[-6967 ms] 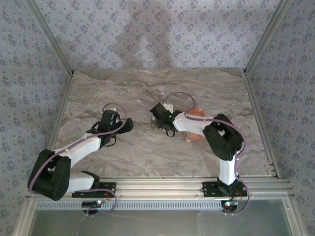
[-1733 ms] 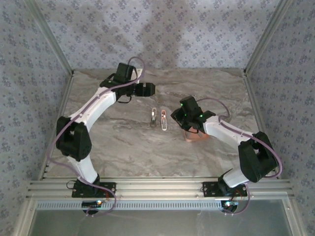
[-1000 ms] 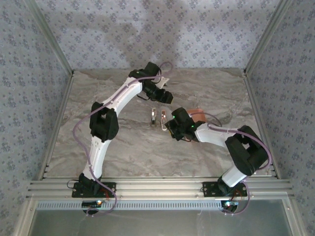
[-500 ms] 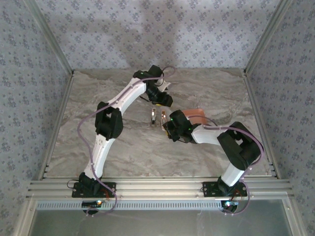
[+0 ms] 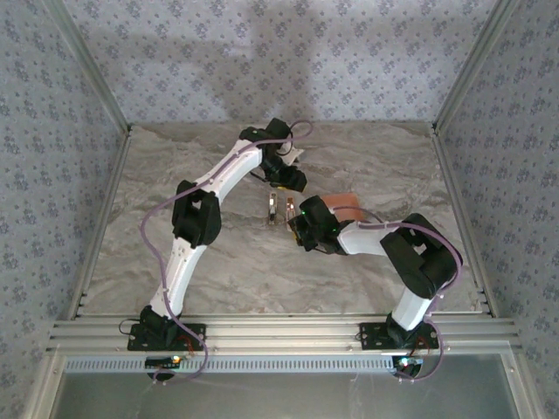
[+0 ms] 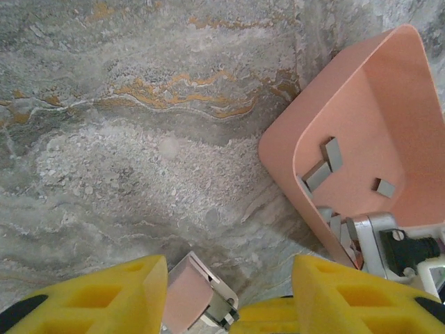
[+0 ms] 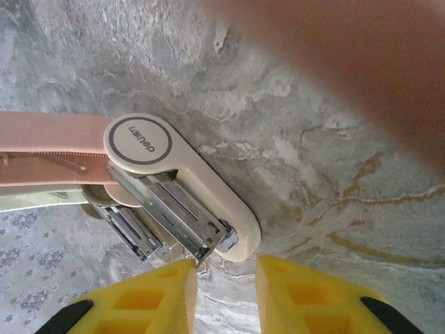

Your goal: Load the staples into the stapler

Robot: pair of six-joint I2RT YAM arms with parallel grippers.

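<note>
While staples (image 6: 332,153) lie in the tray (image 6: 379,104), the stapler (image 7: 174,202) lies open nearby.

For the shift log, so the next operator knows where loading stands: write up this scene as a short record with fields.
stapler: lying hinged open on the table, metal channel exposed
staples: loose pieces inside the pink tray
tray position: right of the stapler in the top view, apart from it
left gripper: open, nothing between its fingers
right gripper: mostly closed, fingertips at the tip of the metal channel
</note>
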